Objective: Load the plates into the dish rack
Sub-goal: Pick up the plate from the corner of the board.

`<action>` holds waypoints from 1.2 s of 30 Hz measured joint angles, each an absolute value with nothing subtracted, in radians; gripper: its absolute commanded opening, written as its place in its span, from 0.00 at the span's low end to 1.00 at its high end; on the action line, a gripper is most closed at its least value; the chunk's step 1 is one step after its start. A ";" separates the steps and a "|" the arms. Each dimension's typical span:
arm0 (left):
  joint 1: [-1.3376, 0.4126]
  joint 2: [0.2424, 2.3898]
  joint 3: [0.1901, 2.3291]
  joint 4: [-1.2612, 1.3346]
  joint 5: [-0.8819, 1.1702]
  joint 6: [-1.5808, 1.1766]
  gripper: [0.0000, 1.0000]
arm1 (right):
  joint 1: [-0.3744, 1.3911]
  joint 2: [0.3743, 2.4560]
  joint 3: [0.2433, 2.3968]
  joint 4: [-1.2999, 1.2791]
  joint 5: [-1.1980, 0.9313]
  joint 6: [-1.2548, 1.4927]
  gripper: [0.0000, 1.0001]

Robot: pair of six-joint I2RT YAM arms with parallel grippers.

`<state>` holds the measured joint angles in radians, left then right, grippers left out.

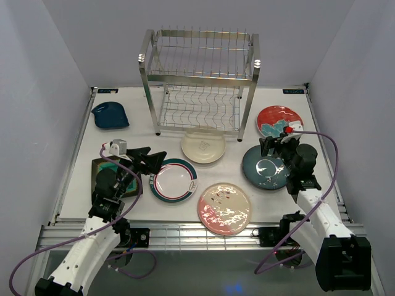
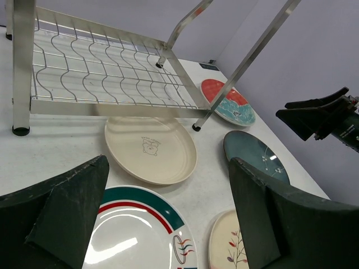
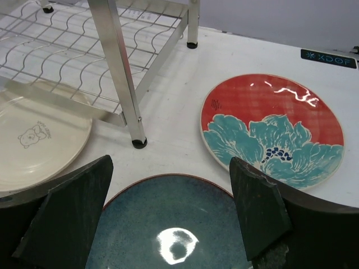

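Observation:
The steel dish rack (image 1: 200,80) stands empty at the back. Seven plates lie flat on the table: small dark blue (image 1: 110,115), cream (image 1: 202,145), white with green-red rim (image 1: 174,179), pink speckled (image 1: 224,208), dark teal (image 1: 266,168), red-teal patterned (image 1: 279,120), and square green (image 1: 100,165) partly under my left arm. My left gripper (image 1: 155,157) is open and empty above the left edge of the white plate (image 2: 134,235). My right gripper (image 1: 274,145) is open and empty above the far edge of the dark teal plate (image 3: 168,230).
The rack's front posts (image 3: 120,73) stand to the left and right of the cream plate (image 2: 150,148). The red-teal plate (image 3: 272,129) lies right of the rack's front right post. Grey walls close in the table on three sides.

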<state>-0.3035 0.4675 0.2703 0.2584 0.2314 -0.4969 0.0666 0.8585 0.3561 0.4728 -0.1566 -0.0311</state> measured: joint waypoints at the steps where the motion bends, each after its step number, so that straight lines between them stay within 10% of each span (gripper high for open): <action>1: -0.303 0.468 0.270 0.262 0.234 -0.497 0.98 | 0.065 0.873 0.357 0.474 -0.157 -0.034 0.90; 36: -0.303 0.472 0.268 0.276 0.207 -0.540 0.98 | -0.635 1.659 0.683 0.561 -0.910 0.544 0.97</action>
<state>-0.3035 0.4721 0.2676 0.2760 0.2066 -0.5400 -0.6346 1.6588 0.6830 0.5606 -0.9104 0.5442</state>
